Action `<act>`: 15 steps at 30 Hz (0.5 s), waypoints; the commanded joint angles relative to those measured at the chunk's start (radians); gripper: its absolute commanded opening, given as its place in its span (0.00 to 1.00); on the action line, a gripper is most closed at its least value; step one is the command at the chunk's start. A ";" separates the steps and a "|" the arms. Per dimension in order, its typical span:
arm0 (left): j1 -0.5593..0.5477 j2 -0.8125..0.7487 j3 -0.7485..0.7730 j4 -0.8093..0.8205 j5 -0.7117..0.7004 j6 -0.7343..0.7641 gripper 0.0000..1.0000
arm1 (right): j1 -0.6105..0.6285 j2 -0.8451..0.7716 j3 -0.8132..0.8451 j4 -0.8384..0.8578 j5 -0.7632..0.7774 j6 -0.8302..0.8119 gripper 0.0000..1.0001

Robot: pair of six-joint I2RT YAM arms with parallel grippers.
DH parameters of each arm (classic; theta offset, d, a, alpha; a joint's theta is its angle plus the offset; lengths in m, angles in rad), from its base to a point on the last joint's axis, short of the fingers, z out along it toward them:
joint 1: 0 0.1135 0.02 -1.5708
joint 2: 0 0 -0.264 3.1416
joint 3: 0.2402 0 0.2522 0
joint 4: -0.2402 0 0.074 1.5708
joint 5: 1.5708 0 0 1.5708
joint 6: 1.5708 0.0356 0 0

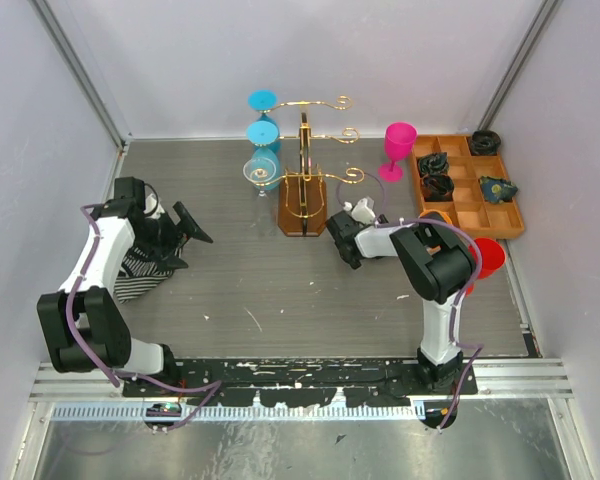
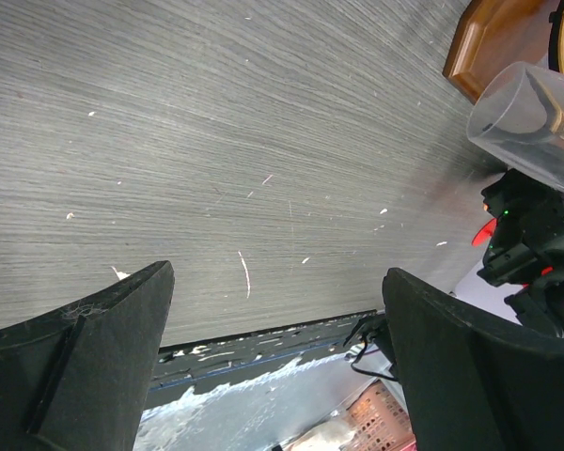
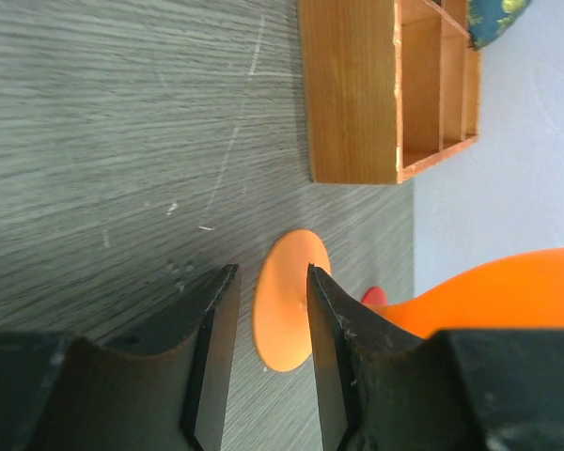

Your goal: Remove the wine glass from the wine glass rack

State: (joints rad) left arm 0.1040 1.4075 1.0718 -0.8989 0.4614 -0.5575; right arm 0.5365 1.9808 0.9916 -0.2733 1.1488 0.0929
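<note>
The wine glass rack (image 1: 303, 150) is gold wire on a brown wooden base (image 1: 302, 208) at the back centre. Two blue glasses (image 1: 263, 118) and a clear glass (image 1: 261, 172) hang on its left side. The clear glass (image 2: 526, 113) and the base (image 2: 493, 42) also show in the left wrist view. My right gripper (image 3: 268, 282) is narrowly open with nothing between its fingers. An orange glass stands just beyond it, its foot (image 3: 289, 301) on the table, its stem hidden behind one finger. My left gripper (image 1: 195, 228) (image 2: 277, 272) is wide open and empty over the left table.
A pink glass (image 1: 398, 150) stands right of the rack. An orange-brown compartment tray (image 1: 467, 215) (image 3: 352, 89) holding dark items sits at the right. A red glass (image 1: 488, 257) stands by the orange one. A striped cloth (image 1: 140, 272) lies under the left arm.
</note>
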 commanded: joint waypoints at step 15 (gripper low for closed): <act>0.004 0.004 0.037 -0.004 0.013 0.016 1.00 | 0.148 -0.185 0.057 -0.153 -0.357 0.212 0.43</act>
State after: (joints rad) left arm 0.1040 1.4109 1.0740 -0.8989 0.4614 -0.5571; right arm 0.6952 1.8568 1.0557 -0.3714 0.8349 0.2420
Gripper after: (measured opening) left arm 0.998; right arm 0.426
